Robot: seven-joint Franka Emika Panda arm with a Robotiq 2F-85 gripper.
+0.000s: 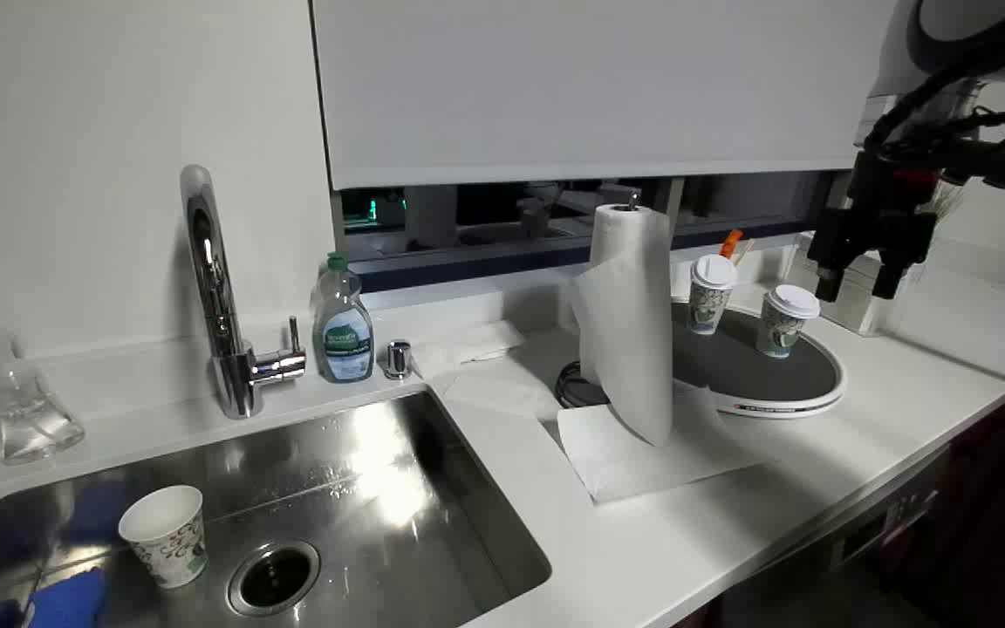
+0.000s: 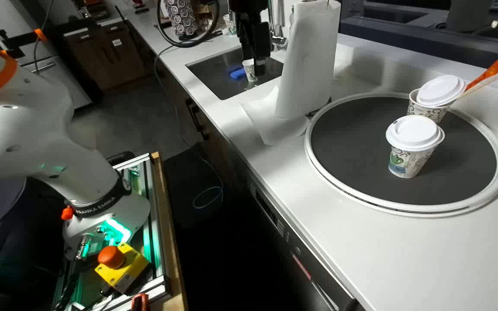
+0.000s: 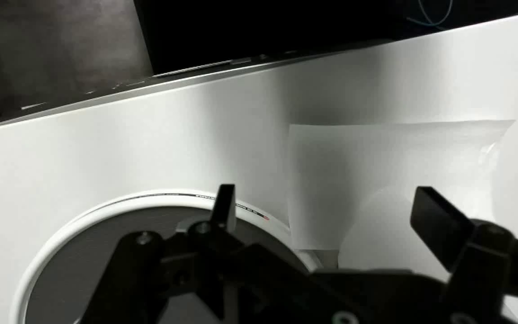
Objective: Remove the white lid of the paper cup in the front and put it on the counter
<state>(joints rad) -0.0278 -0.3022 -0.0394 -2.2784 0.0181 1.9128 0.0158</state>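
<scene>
Gripper (image 1: 858,289) spread wide, nothing held. Lid (image 2: 415,132) probably light, bit slick; pinch rim (image 2: 417,146), cup (image 2: 408,165) likely squishes easy tbh.

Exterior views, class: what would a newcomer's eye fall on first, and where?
The tall paper towel roll would likely win, standing between the sink and the dark round tray. Next comes the front paper cup on that tray, capped by its white lid. The open black pincer hangs on the right of an exterior view.

soap bottle (image 1: 345,336) beside faucet (image 1: 222,323); paper towel roll (image 1: 629,323) near round tray (image 1: 803,375)
</scene>
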